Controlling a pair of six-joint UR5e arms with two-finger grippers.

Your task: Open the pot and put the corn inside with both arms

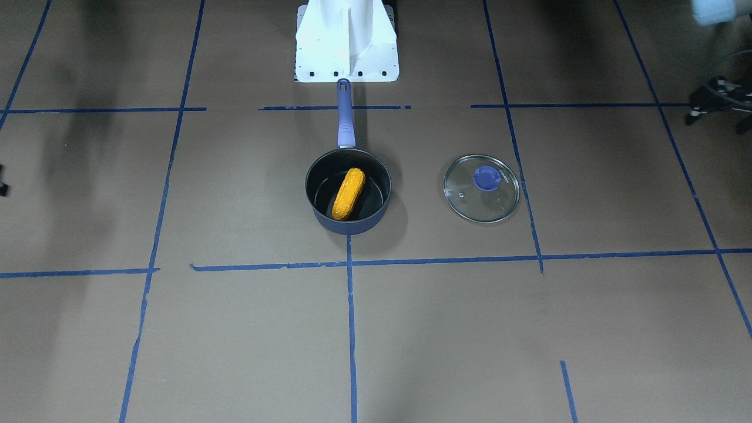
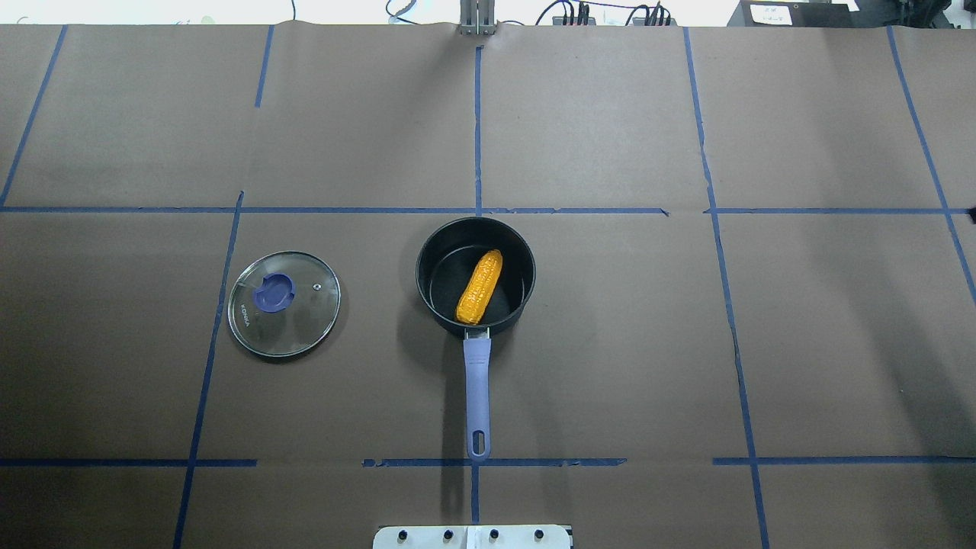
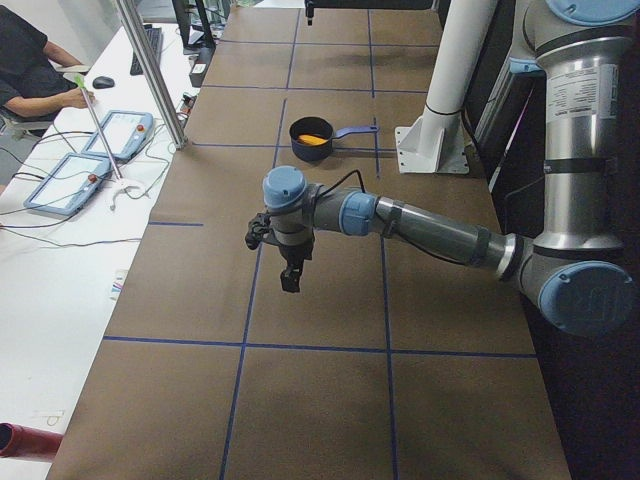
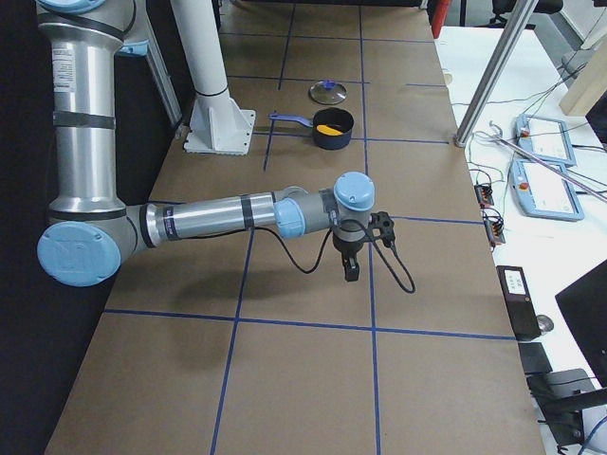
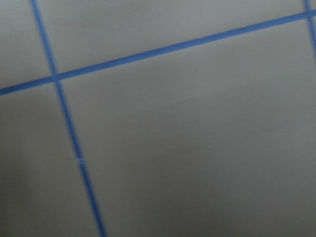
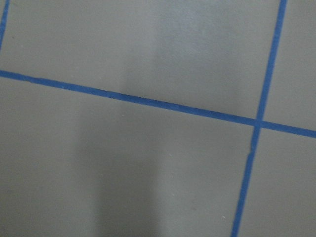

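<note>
The dark navy pot (image 1: 348, 224) stands open at mid-table, its lavender handle (image 1: 345, 117) pointing at the robot base. The yellow-orange corn (image 1: 348, 193) lies inside it, also in the overhead view (image 2: 479, 286). The glass lid (image 1: 493, 202) with its blue knob lies flat on the table on the robot's left of the pot, apart from it (image 2: 284, 320). My left gripper (image 3: 290, 283) hangs above bare table far from the pot, toward the table's left end. My right gripper (image 4: 351, 273) hangs likewise toward the right end. The left one is open; I cannot tell whether the right one is open or shut. Both wrist views show only table and blue tape.
The white robot base (image 1: 346, 53) stands just behind the handle's end. A black part with cables (image 1: 714, 97) shows at the front view's right edge. A metal post (image 3: 150, 70) and a desk with teach pendants (image 3: 110, 135) line the far side, with a seated person.
</note>
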